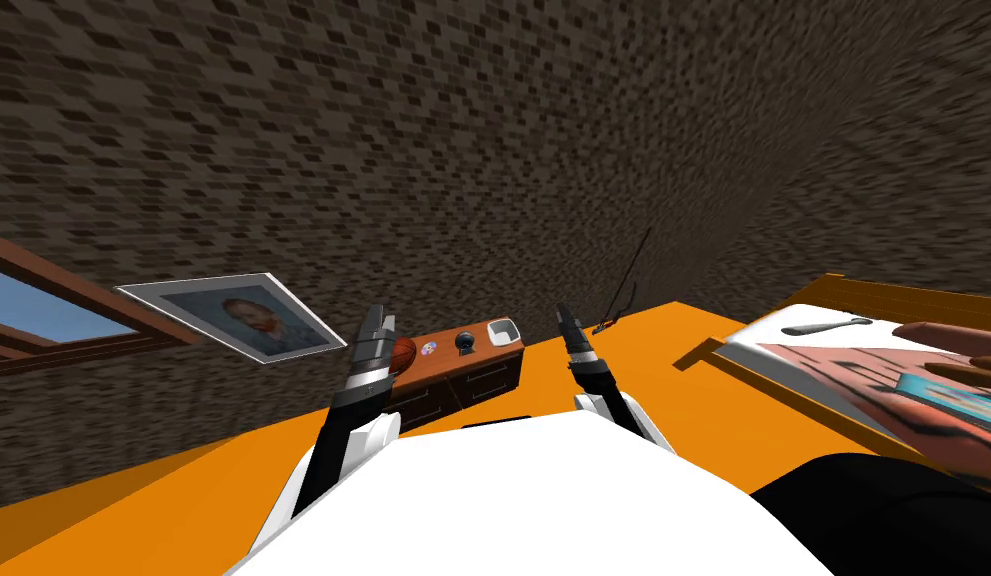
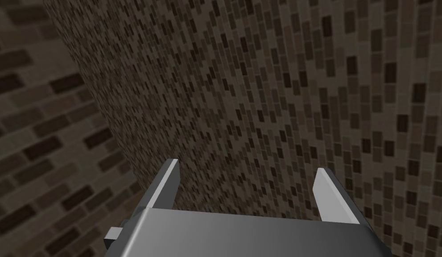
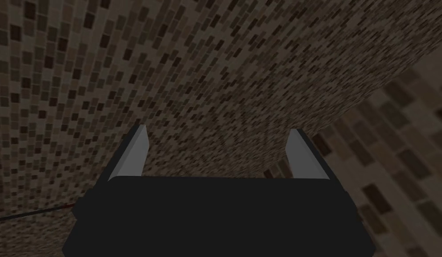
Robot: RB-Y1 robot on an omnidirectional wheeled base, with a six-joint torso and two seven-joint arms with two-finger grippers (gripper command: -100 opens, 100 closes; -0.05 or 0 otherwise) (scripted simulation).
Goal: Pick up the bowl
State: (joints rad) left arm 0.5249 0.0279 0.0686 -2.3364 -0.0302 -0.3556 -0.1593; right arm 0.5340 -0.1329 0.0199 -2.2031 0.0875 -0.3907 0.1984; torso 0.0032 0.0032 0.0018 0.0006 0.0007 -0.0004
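White arms (image 1: 373,436); thin grey gripper fingers (image 2: 167,184)

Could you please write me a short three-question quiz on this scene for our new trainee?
1. True or false: the left gripper is shut.
2. What does the ball rest on? A) the bed B) the dresser C) the floor
3. Fill in: the portrait hangs on the robot's ___ side.
Key: 1 false; 2 B; 3 left.
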